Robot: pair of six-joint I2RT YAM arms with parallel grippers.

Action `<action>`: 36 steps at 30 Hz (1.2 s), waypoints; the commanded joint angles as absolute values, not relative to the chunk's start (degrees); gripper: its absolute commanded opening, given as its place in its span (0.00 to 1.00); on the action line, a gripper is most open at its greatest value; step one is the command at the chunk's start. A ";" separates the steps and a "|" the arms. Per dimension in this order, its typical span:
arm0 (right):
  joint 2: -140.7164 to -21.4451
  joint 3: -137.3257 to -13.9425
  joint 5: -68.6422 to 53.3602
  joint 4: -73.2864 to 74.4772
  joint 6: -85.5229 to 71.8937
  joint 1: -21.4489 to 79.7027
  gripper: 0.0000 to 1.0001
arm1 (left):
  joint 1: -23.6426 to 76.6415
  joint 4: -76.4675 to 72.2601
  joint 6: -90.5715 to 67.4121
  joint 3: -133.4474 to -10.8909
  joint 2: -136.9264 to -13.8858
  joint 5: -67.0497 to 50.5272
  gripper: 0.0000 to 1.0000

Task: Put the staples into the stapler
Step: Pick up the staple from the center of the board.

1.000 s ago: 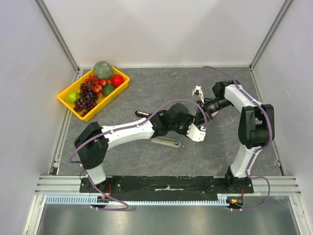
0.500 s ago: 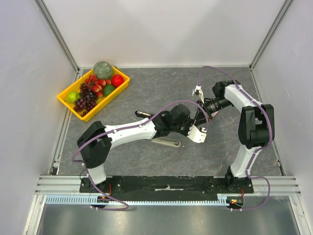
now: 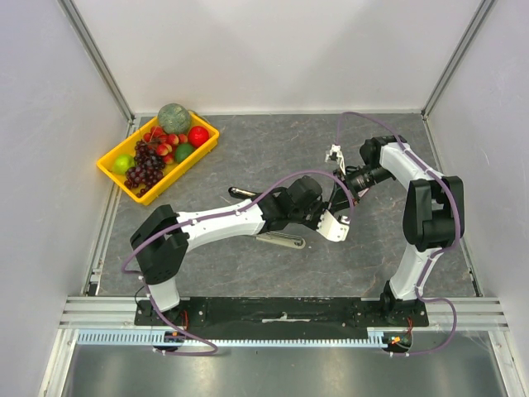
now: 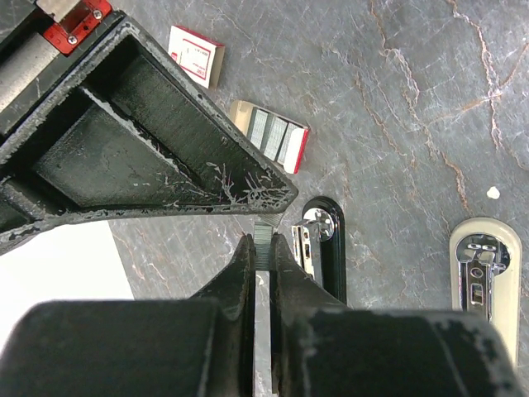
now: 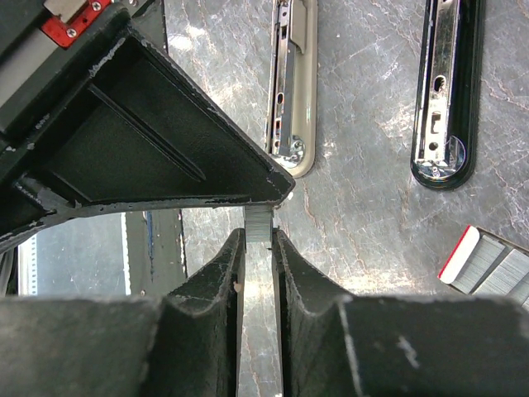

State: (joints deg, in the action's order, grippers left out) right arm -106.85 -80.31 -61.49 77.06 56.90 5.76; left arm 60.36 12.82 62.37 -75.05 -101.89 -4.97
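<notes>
A grey strip of staples [image 4: 263, 235] hangs in the air between my two grippers. My left gripper [image 4: 263, 241] is shut on one end. At the other end of the staples [image 5: 259, 222], the right gripper [image 5: 259, 233] has its fingertips against the strip's sides. Both grippers meet above mid-table, left gripper [image 3: 329, 212] and right gripper [image 3: 340, 192]. Below lie a black stapler part [image 4: 324, 248] and a beige stapler part [image 4: 486, 269], metal channels up. The open staple tray [image 4: 271, 135] and its white-and-red sleeve [image 4: 196, 55] rest on the table.
A yellow bin [image 3: 116, 182] of fruit sits at the far left. The black stapler part [image 3: 240, 192] and beige stapler part [image 3: 279, 240] lie under the left arm. Grey walls close in the table on three sides.
My left gripper has closed onto the staple strip that the right gripper was holding. Both arms have hardly moved.
</notes>
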 commanded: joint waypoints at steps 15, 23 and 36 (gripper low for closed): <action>-104.24 -81.65 -63.63 83.41 58.18 3.34 0.25 | 61.08 12.04 57.92 -77.25 -101.25 -4.48 0.05; -104.50 -81.65 -63.19 83.41 58.36 3.34 0.25 | 61.08 13.10 56.34 -79.01 -101.69 -5.10 0.05; -105.12 -81.74 -61.97 83.23 58.19 3.08 0.25 | 60.73 15.03 53.79 -79.89 -101.95 -6.50 0.05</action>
State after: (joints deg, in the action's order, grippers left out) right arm -106.37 -80.31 -61.60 77.06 57.14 3.25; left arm 60.51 14.09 57.45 -77.23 -101.89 -4.69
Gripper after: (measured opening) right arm 0.249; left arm 0.059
